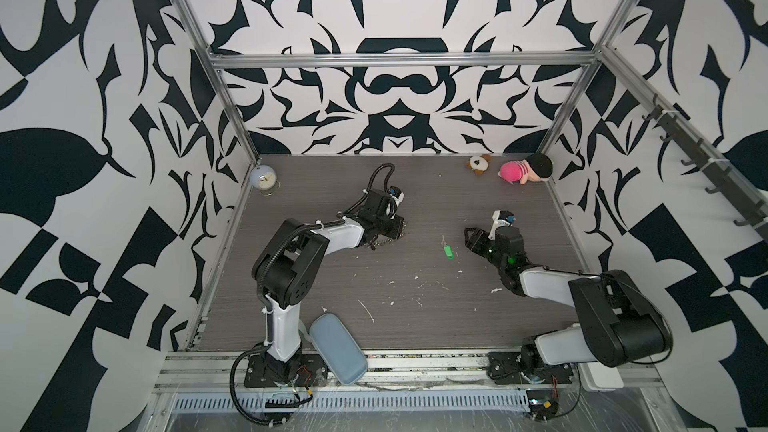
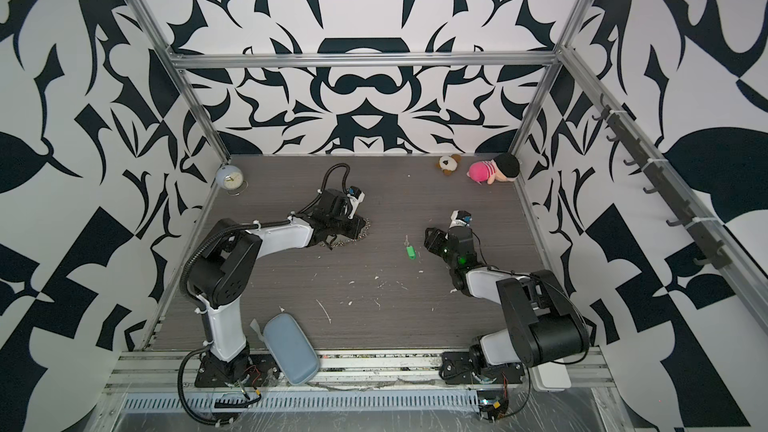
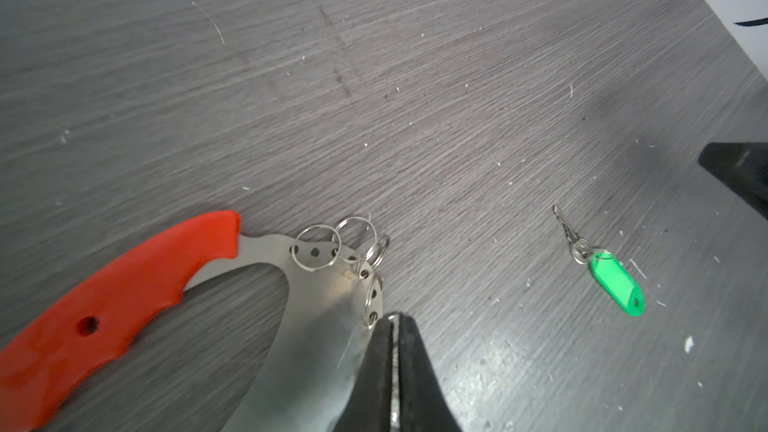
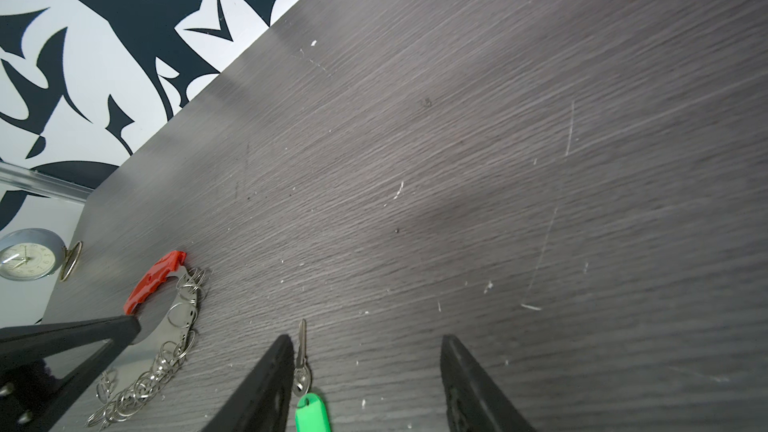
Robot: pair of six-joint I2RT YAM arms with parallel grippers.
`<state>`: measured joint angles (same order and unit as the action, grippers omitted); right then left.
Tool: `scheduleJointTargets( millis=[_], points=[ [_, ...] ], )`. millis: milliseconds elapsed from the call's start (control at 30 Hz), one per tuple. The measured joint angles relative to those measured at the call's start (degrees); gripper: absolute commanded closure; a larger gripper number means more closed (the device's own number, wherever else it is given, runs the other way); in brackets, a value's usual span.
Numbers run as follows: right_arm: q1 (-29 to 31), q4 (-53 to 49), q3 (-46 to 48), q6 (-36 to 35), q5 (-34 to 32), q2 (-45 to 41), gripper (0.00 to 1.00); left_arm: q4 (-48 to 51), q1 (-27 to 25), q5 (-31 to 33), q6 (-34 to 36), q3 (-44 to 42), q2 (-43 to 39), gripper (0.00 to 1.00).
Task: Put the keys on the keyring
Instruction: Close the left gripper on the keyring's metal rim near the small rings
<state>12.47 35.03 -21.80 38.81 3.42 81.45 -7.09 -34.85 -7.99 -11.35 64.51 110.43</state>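
The keys (image 1: 447, 252), a small silver key joined to a bright green tag, lie flat near the middle of the surface (image 1: 374, 292) with the blade toward twelve o'clock, nothing holding them. The right pincer (image 4: 365, 367) sits low at their three o'clock with its jaws set wide; in the right wrist view the key lies just inside one finger, so it seems lined up to close on the key. At the keys' nine o'clock, well apart, lies the keyring (image 3: 324, 326), a metal loop with a red grip (image 3: 124, 297) and many small rings (image 4: 145, 380) fanned along its rim. The left pincer (image 3: 395, 326) has its jaws drawn nearly together on the thin metal band beside those rings, probably to pin the loop steady so a ring can be presented to the key. The surface is dark grey wood grain, scuffed and flecked with white scraps. In both top views a pale blue alarm clock (image 1: 263, 178) stands in the far corner at ten o'clock, a plush dog (image 1: 478, 164) and a pink doll (image 1: 525, 170) lie along the far edge at one o'clock, and a blue-grey case (image 1: 337, 347) rests on the near edge at seven o'clock. Black-and-white patterned walls (image 1: 395, 97) on an aluminium frame (image 1: 399, 61) enclose the cell, with a hook rail (image 1: 706, 168) along the three o'clock side.
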Motion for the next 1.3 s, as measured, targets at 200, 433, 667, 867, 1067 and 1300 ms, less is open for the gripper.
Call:
scheduleJointTargets(
  millis=[200,433,667,867,1067,1300],
  points=[
    [0.0,0.0,0.0,0.0,0.0,0.0,0.38,0.0,-0.1,-0.2,-0.5,0.2,1.6,0.90],
    [0.0,0.0,0.0,0.0,0.0,0.0,0.39,0.0,-0.2,-0.4,-0.6,2.4,3.1,0.90],
    [0.0,0.1,0.0,0.0,0.0,0.0,0.37,0.4,-0.2,-0.4,-0.6,3.4,4.9,0.91],
    [0.0,0.4,0.0,0.0,0.0,0.0,0.36,0.9,-0.2,-0.5,-0.6,3.6,5.2,0.94],
    [0.0,0.4,0.0,0.0,0.0,0.0,0.36,1.8,-0.2,-1.4,-0.3,3.8,5.2,1.00],
    [0.0,0.4,0.0,0.0,0.0,0.0,0.36,3.1,-0.2,-3.0,0.9,3.8,5.2,1.00]
  ],
)
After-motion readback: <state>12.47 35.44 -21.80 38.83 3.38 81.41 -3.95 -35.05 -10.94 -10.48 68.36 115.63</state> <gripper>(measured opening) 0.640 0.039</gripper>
